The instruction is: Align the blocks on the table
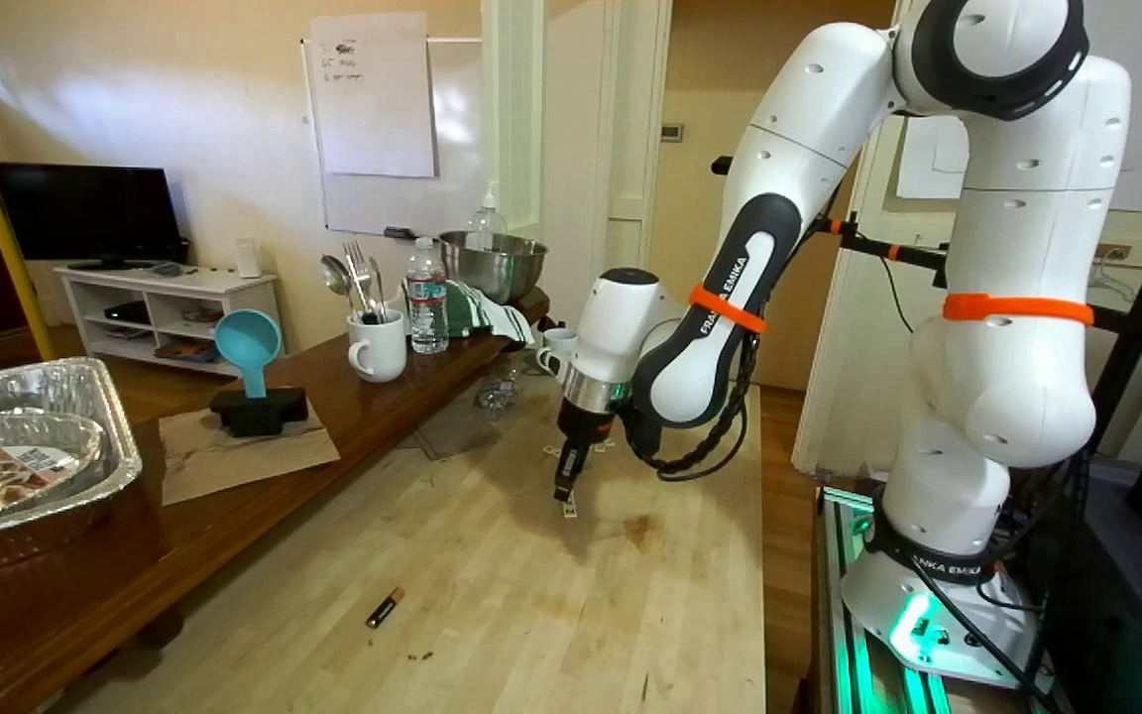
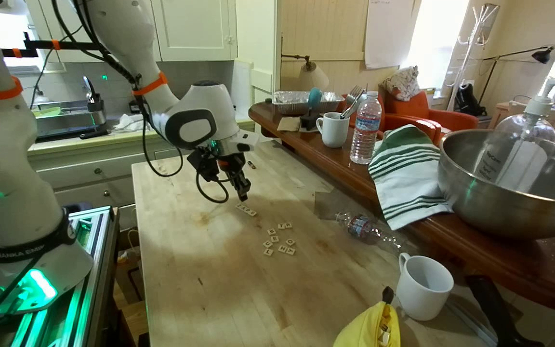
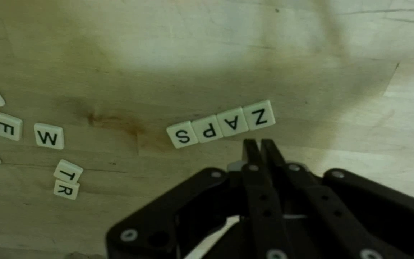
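Note:
Several small pale letter blocks lie flat on the light wooden table (image 1: 531, 635). In the wrist view, the blocks Z (image 3: 259, 115), A (image 3: 232, 122), P (image 3: 207, 129) and S (image 3: 182, 134) touch in a slanted row. To the left, W (image 3: 49, 136), E (image 3: 7, 126), T (image 3: 68, 171) and R (image 3: 66, 189) lie loosely scattered; T and R touch. The row (image 2: 246, 209) and scattered blocks (image 2: 275, 239) also show in an exterior view. My gripper (image 3: 258, 141) has its fingertips almost together, nothing visible between them, beside the row near Z. It points down there in both exterior views (image 1: 563, 494) (image 2: 244, 198).
A battery (image 1: 385, 608) lies on the table. A plastic bottle (image 2: 364, 229), a white mug (image 2: 424, 286) and a yellow pouch (image 2: 366, 327) are along the side by the raised brown counter (image 1: 333, 426). A steel bowl (image 2: 508, 202) stands on that counter.

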`<state>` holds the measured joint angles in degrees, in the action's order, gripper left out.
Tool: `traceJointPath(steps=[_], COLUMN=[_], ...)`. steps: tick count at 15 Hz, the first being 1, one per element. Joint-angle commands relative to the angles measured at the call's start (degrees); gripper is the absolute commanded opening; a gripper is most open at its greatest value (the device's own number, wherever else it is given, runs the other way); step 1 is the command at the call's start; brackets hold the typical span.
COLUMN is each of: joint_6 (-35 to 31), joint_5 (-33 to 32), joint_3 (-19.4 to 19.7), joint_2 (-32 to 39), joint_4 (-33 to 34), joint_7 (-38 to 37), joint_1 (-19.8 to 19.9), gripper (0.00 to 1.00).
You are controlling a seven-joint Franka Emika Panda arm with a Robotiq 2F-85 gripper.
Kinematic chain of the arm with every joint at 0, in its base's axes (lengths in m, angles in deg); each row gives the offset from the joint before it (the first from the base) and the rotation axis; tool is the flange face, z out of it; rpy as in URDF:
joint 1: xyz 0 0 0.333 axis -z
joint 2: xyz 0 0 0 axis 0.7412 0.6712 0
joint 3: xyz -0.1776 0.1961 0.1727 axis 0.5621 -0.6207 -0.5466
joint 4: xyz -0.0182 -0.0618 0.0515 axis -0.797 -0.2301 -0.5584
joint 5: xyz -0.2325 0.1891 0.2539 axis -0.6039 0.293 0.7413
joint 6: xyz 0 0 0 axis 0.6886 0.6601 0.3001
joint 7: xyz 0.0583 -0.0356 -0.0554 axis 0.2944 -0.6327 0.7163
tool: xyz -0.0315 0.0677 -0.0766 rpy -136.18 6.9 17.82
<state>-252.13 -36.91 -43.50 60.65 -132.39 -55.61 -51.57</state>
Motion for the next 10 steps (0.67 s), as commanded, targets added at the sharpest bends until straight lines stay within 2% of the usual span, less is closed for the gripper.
traceJointPath(steps=[1,9,10], joint_6=[3.2,8.0,8.3], joint_5=[1.3,1.6,1.4], joint_3=[-0.6,-0.1,0.0], joint_2=[-2.5,-4.7,-5.0], joint_4=[-0.2,0.2,0.2], joint_7=[4.4,15.4,16.1], joint_1=[0.7,1.4,1.5], gripper=[0.4,0.99,1.0])
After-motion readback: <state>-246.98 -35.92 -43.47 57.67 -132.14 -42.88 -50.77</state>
